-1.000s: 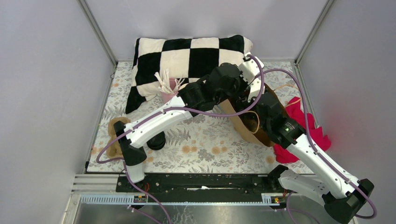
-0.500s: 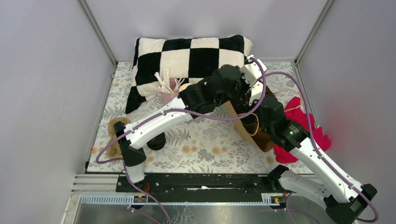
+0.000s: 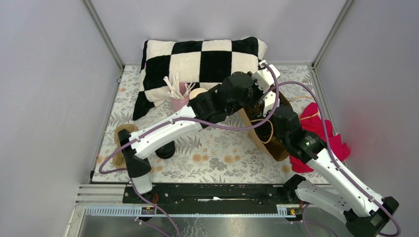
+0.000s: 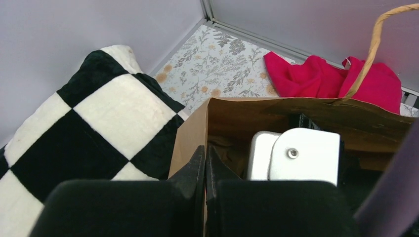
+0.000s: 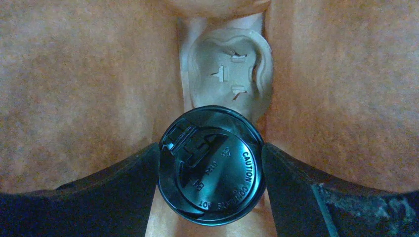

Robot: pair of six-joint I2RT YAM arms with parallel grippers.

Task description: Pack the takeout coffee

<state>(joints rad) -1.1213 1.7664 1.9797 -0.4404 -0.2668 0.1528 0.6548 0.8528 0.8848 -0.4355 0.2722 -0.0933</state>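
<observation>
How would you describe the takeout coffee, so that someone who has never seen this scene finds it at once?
Find the brown paper bag on the right half of the table, near the checkered pillow's right corner. Inside it, between the right gripper's fingers, sits the takeout coffee. Its round black lid embossed with CAUTION sets it apart from the pale cardboard insert beyond it.

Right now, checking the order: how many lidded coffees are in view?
1. The takeout coffee sits inside the brown paper bag, held between the right fingers. Part of the table is covered, so another may be hidden.
</observation>
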